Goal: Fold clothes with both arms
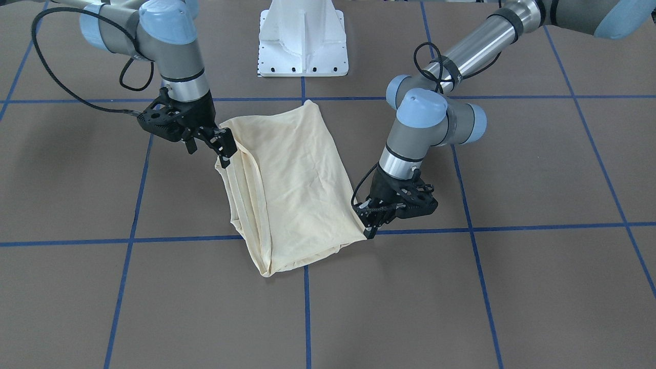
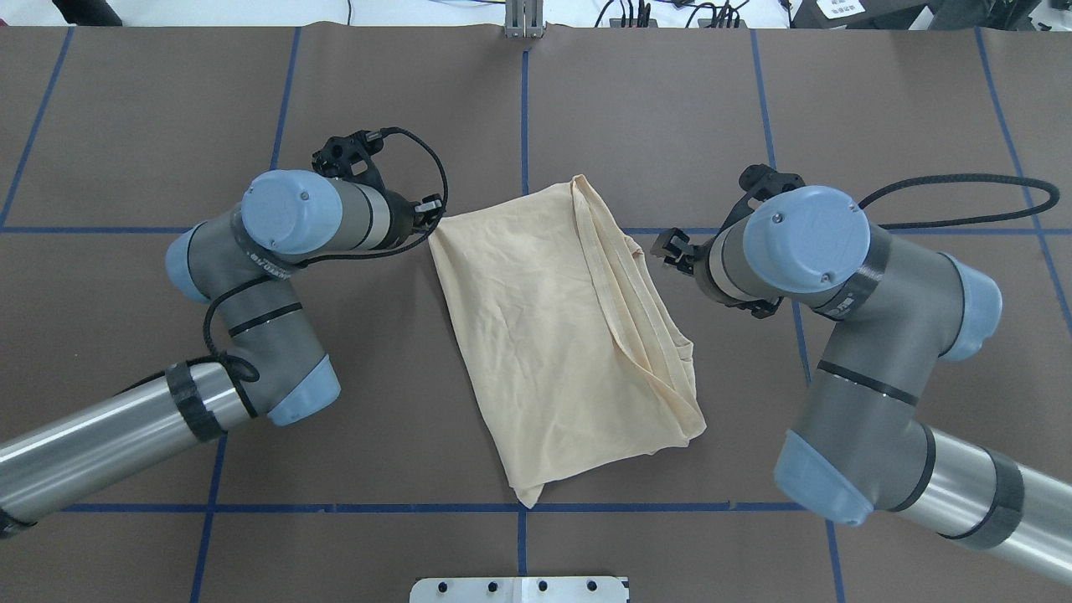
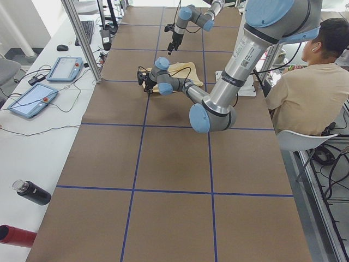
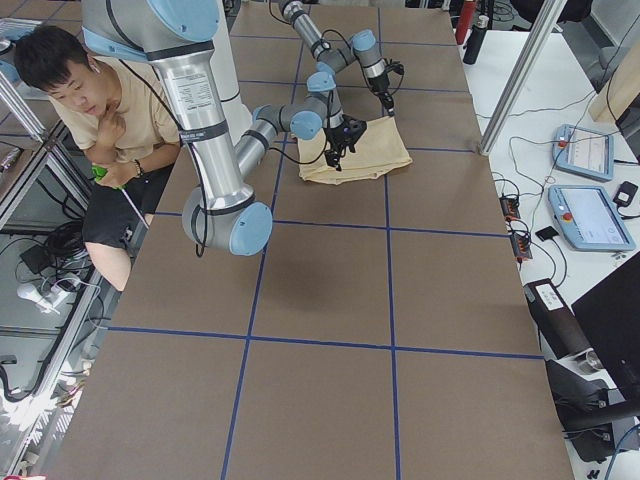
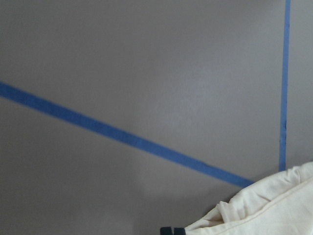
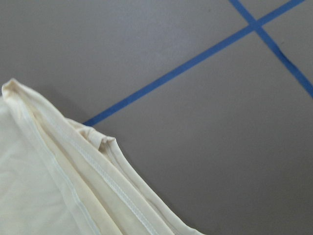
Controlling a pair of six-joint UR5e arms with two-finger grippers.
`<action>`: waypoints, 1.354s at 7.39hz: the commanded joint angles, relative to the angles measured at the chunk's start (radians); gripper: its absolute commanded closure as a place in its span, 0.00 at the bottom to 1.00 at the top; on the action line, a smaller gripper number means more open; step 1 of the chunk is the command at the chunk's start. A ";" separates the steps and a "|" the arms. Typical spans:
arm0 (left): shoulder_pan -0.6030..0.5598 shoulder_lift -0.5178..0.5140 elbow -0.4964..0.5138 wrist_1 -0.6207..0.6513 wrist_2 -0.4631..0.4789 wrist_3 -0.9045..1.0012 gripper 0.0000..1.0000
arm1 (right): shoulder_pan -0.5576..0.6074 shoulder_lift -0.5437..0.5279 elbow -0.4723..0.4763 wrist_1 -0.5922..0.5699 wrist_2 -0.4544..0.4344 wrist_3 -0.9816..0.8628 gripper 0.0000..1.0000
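**Both grippers flank the upper end of the folded shirt**

The cream T-shirt (image 2: 561,335) lies flat in the middle of the table (image 2: 167,100), already doubled into an oblong. In the overhead view its long axis runs from top centre down to just right of centre. There's the left gripper (image 2: 430,208), right at the shirt's upper-left corner, and the right gripper (image 2: 670,249) just beside the layered hem edge at upper right, with a sliver of table between. The cloth sits between them, its corner in the left gripper's fingers, the right gripper clear of it. Jaws apart or together? Together on the left one, apart on the right. My read: the next fold carries this upper end down the long axis.
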 commanded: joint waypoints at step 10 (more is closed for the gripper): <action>-0.120 -0.014 0.022 -0.054 -0.157 0.102 0.41 | -0.172 0.035 -0.128 0.109 -0.086 0.357 0.29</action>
